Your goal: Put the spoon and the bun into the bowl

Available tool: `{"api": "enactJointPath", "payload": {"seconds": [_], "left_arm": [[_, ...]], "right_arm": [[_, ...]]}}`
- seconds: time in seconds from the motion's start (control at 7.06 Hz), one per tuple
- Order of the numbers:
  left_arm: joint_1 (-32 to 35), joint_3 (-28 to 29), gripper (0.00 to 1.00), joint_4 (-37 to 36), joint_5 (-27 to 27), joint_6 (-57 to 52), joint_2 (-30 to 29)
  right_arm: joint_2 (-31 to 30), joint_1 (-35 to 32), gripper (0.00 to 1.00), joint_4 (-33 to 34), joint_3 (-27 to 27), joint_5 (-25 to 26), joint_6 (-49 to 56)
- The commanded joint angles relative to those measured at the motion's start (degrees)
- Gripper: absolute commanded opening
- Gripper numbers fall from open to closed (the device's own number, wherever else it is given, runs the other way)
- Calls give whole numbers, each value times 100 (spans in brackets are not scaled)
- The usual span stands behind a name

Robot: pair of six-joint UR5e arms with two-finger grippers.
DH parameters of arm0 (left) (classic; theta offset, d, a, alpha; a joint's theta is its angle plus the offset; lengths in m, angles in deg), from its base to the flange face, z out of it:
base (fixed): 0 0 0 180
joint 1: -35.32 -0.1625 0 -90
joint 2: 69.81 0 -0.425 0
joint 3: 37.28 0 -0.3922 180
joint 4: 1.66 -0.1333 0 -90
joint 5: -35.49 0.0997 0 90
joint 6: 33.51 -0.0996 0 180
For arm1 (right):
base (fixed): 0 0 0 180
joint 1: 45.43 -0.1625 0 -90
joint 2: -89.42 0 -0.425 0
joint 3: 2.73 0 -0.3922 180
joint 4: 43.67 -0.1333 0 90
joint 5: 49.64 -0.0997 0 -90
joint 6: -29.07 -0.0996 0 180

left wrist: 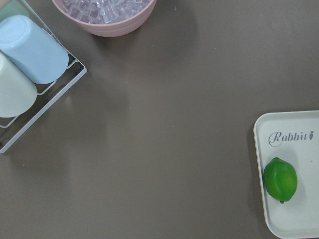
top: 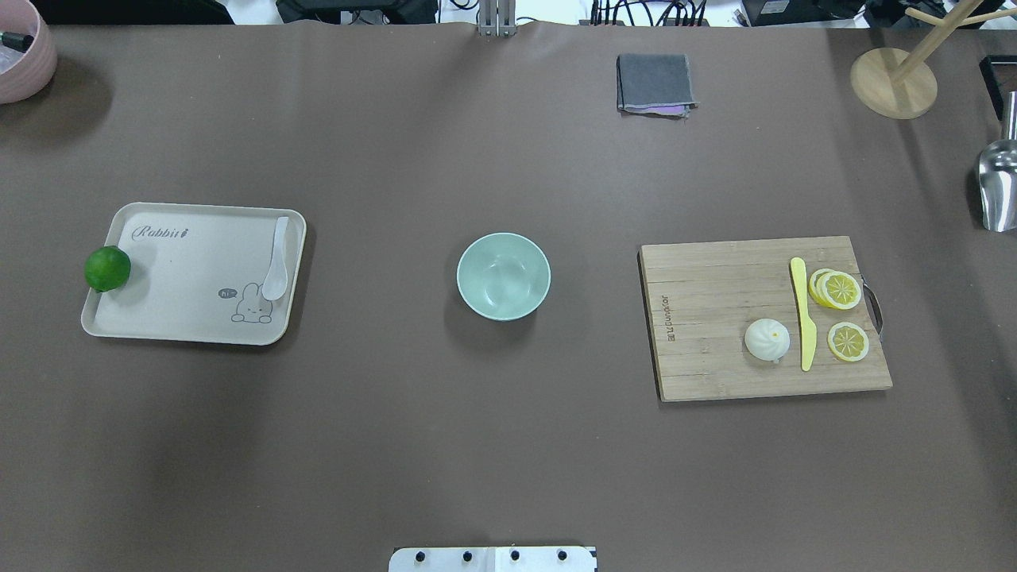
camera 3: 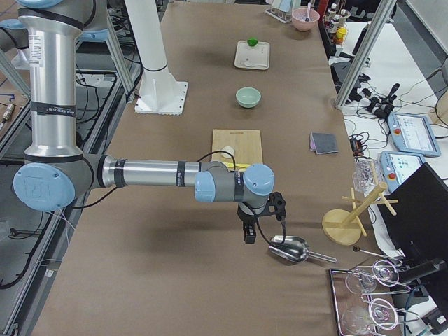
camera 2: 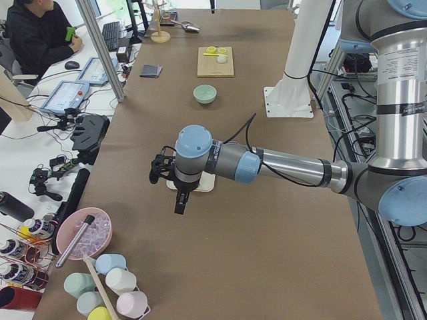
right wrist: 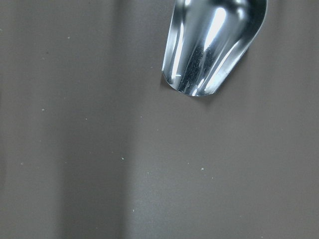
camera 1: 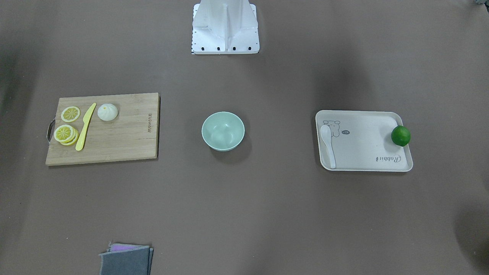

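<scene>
Sitting mid-table, the round mint-green bowl (top: 503, 276) lies well apart from the small white soup spoon (top: 276, 258) on a beige rabbit-print tray (top: 159, 318) and the pleated white steamed bun (top: 767, 340) on a wooden cutting board (top: 715, 365); whether left gripper (camera 2: 180, 205) and right gripper (camera 3: 248, 235) are parted or closed cannot be told.

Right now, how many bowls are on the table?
2. The mint-green bowl stands empty mid-table, between the tray and the cutting board. A pink bowl holding ice sits at the far corner on the robot's left. None seems hidden.
</scene>
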Motion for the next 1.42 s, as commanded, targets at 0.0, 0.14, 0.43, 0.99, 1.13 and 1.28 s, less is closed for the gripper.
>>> {"api": "enactJointPath", "payload": {"seconds": [0.0,0.14,0.43,0.99,1.13,1.28], "left_arm": [[0,15,99,137,-9,29,-14],[-9,15,99,234,-9,30,-5],[0,33,99,235,-9,30,56],[-184,200,99,889,-9,73,4],[-193,208,99,1425,0,117,-170],[-298,200,99,1543,17,327,-390]], "right_arm": [[-70,1,100,-17,39,-33,0],[-70,1,100,-18,56,-59,-8],[-70,1,100,-18,83,-69,-9],[-35,10,100,-26,100,-86,-26],[61,10,100,-35,153,-130,-17],[253,36,100,-35,197,-243,9]]}}
